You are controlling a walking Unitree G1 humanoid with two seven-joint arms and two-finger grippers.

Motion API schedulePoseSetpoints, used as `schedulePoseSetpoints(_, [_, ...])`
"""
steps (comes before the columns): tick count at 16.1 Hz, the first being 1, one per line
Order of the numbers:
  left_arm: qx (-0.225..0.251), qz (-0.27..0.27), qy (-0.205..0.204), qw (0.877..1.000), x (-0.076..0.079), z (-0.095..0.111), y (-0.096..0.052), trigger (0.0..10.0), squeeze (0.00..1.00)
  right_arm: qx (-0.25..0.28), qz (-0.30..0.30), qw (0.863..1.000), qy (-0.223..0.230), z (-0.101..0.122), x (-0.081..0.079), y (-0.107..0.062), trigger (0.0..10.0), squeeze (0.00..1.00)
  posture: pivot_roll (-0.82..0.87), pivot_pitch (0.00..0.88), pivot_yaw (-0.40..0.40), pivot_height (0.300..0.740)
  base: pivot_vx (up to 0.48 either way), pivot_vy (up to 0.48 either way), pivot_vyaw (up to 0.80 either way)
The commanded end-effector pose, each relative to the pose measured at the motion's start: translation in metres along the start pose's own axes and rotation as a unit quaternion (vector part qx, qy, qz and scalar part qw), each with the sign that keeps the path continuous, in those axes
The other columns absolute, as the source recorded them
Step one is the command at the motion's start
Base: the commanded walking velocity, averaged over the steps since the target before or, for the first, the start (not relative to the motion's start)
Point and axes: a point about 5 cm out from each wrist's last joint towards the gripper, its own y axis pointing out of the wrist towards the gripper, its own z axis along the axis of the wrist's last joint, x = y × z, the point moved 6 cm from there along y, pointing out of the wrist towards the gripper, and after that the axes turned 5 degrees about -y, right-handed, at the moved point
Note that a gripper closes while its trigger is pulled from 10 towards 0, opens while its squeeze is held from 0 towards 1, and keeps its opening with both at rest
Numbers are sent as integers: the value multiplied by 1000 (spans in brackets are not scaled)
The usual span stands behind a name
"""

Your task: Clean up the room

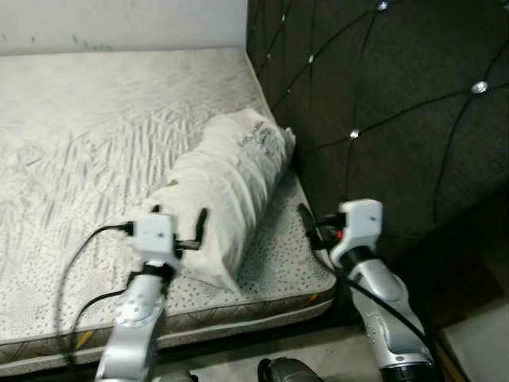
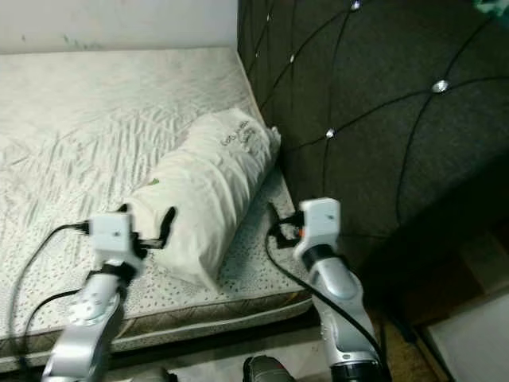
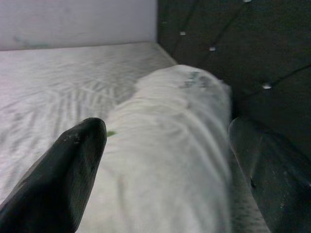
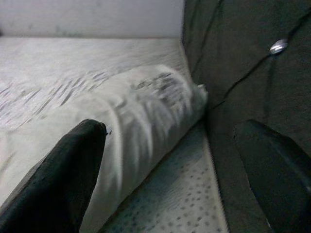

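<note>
The robot is reaching for the pillow (image 1: 227,187), lying by the headboard (image 1: 398,103) at the bed's (image 1: 95,135) three o'clock; left gripper (image 1: 176,227) and right gripper (image 1: 306,227), fingers apart (neither gripping), likely need to close in next.

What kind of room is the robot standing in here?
Most likely a bedroom: a bare mattress with no sheet, a white pillow lying on it, and a dark tufted headboard beside it. Both grippers are raised near the pillow's end.

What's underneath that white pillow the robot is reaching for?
The pillow lies on a bare patterned mattress, beside the dark tufted headboard. The mattress directly beneath it is covered from view.
</note>
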Motion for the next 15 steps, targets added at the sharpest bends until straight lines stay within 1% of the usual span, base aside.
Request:
schedulePoseSetpoints(1, [5,49,12,999,-24,2,-7,10000,0,19,-7,1000,-17,13,7,-1,10000,0,-38,45,-9,740,0,0,0])
schedulePoseSetpoints(2, [1,76,11,997,-34,0,-11,10000,0,20,-14,999,-24,15,15,-4,10000,0,-39,46,-7,740,0,0,0])
schedulePoseSetpoints(3, [-4,78,-1,997,-37,-3,-16,10000,0,13,-25,999,-35,12,28,-10,10000,0,-40,44,-5,740,0,0,0])
schedulePoseSetpoints(4, [-4,76,-5,997,-37,-2,-18,10000,0,3,-36,999,-39,8,37,-16,10000,0,-41,45,-4,740,0,0,0])
schedulePoseSetpoints(5, [-6,76,-3,997,-37,-3,-18,10000,0,-6,-43,999,-33,2,41,-19,10000,0,-37,44,-6,740,0,0,0])
schedulePoseSetpoints(6, [-8,71,0,997,-36,-3,-16,10000,0,-14,-36,999,-29,-4,37,-21,10000,0,-38,41,-5,740,0,0,0])
schedulePoseSetpoints(7, [-10,69,5,998,-34,-4,-14,10000,0,-17,-23,999,-26,-7,28,-20,10000,0,-36,36,-5,740,0,0,0])
schedulePoseSetpoints(8, [-8,66,7,998,-33,-3,-11,10000,0,-14,-10,1000,-21,-5,17,-17,10000,0,-38,32,-3,740,0,0,0])
schedulePoseSetpoints(9, [-4,60,5,998,-30,-1,-9,10000,0,-10,-8,1000,-18,-3,13,-15,10000,0,-36,27,-3,740,0,0,0])
schedulePoseSetpoints(11, [-3,55,2,998,-27,0,-6,10000,0,-9,-7,1000,-13,-2,11,-13,10000,0,-36,25,-3,740,0,0,0])
schedulePoseSetpoints(12, [-3,51,2,999,-24,0,-5,10000,0,-9,2,1000,-10,-2,8,-12,10000,0,-36,24,-4,740,0,0,0])
schedulePoseSetpoints(15, [-8,48,2,999,-22,-4,-5,10000,0,-12,8,1000,-13,-4,8,-14,10000,0,-46,19,-9,740,0,0,0])
